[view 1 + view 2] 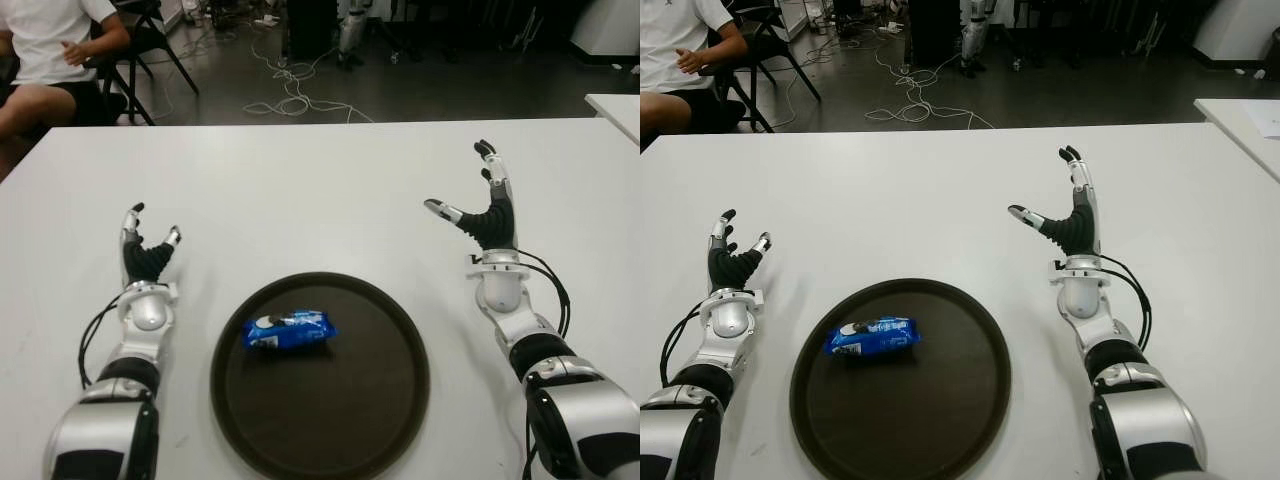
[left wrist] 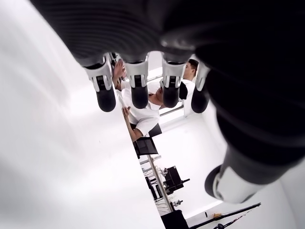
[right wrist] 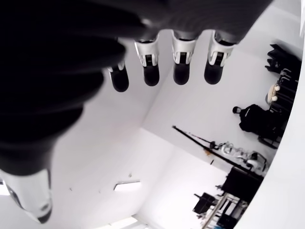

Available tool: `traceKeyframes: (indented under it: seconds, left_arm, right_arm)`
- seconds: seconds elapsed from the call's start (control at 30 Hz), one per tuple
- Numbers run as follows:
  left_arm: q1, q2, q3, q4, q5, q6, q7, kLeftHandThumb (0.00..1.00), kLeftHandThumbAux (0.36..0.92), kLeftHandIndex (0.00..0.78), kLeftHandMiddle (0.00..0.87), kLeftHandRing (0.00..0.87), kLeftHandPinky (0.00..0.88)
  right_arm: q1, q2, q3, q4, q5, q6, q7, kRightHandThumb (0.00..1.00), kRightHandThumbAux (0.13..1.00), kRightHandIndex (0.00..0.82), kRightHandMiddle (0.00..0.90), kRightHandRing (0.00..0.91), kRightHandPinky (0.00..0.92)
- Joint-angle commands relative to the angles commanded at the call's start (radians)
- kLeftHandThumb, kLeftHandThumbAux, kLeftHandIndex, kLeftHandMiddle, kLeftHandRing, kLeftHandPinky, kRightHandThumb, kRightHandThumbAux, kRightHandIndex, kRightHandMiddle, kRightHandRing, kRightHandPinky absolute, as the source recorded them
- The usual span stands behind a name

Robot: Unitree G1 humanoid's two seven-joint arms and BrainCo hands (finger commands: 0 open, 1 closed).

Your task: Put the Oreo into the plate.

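White desk (image 1: 320, 180) is filling the eye views; the Oreo (image 1: 289, 330) is lying in the plate (image 1: 380, 400), between the left hand (image 1: 147, 255) and right hand (image 1: 487, 210); each wrist view is showing spread, empty fingers (image 2: 138, 88).

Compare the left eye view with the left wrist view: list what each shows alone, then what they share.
Only the left eye view shows the Oreo pack lying in the dark plate, and the right hand, open and empty, to the plate's right. Only the left wrist view shows the left hand's fingertips from close by, spread and holding nothing. Both show the left hand, the white table and a seated person beyond it.
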Motion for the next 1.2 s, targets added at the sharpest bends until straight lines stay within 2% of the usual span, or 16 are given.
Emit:
traceKeyframes:
  seconds: [0.13, 0.2, 0.27, 0.43, 0.5, 0.63, 0.77, 0.97, 1.2]
  left_arm:
    - [0.0, -0.001, 0.004, 0.0, -0.005, -0.002, -0.006, 0.0, 0.748, 0.027, 0.026, 0.009, 0.006]
    - [-0.001, 0.0, 0.005, 0.002, -0.006, 0.0, -0.008, 0.0, 0.744, 0.028, 0.025, 0.007, 0.003]
    - [-0.002, 0.001, 0.005, 0.004, -0.004, 0.002, -0.007, 0.0, 0.738, 0.034, 0.031, 0.007, 0.001]
    - [-0.003, 0.0, 0.006, 0.006, -0.006, 0.0, -0.007, 0.0, 0.736, 0.039, 0.036, 0.014, 0.0]
    - [-0.003, -0.001, 0.01, 0.006, -0.01, -0.009, -0.011, 0.0, 0.748, 0.044, 0.046, 0.027, 0.011]
    - [0.0, -0.004, 0.022, 0.002, -0.027, -0.032, -0.028, 0.0, 0.796, 0.055, 0.072, 0.055, 0.03]
    - [0.001, -0.006, 0.029, 0.001, -0.036, -0.049, -0.038, 0.0, 0.831, 0.061, 0.085, 0.069, 0.04]
    - [0.004, -0.006, 0.034, 0.002, -0.043, -0.068, -0.053, 0.0, 0.86, 0.067, 0.095, 0.08, 0.049]
    - [0.005, -0.007, 0.045, 0.0, -0.051, -0.08, -0.063, 0.0, 0.868, 0.066, 0.092, 0.076, 0.046]
  right_arm:
    - [-0.025, 0.017, -0.085, 0.021, 0.131, 0.062, 0.161, 0.0, 0.704, 0.0, 0.0, 0.0, 0.0]
    - [-0.036, 0.046, -0.165, 0.011, 0.257, 0.117, 0.298, 0.0, 0.702, 0.0, 0.0, 0.0, 0.0]
    - [-0.043, 0.064, -0.221, 0.001, 0.345, 0.164, 0.388, 0.0, 0.69, 0.0, 0.0, 0.0, 0.0]
    - [-0.057, 0.071, -0.29, -0.013, 0.445, 0.255, 0.475, 0.0, 0.704, 0.0, 0.0, 0.0, 0.0]
    - [-0.067, 0.071, -0.319, -0.015, 0.48, 0.298, 0.484, 0.0, 0.741, 0.0, 0.0, 0.0, 0.0]
    - [-0.074, 0.066, -0.337, -0.014, 0.487, 0.334, 0.451, 0.0, 0.831, 0.02, 0.018, 0.004, 0.018]
    - [-0.073, 0.064, -0.331, -0.016, 0.468, 0.328, 0.419, 0.0, 0.883, 0.039, 0.034, 0.011, 0.024]
    - [-0.072, 0.065, -0.32, -0.016, 0.446, 0.314, 0.384, 0.0, 0.924, 0.047, 0.036, 0.013, 0.022]
    - [-0.076, 0.062, -0.324, -0.009, 0.443, 0.329, 0.38, 0.0, 0.922, 0.047, 0.039, 0.019, 0.014]
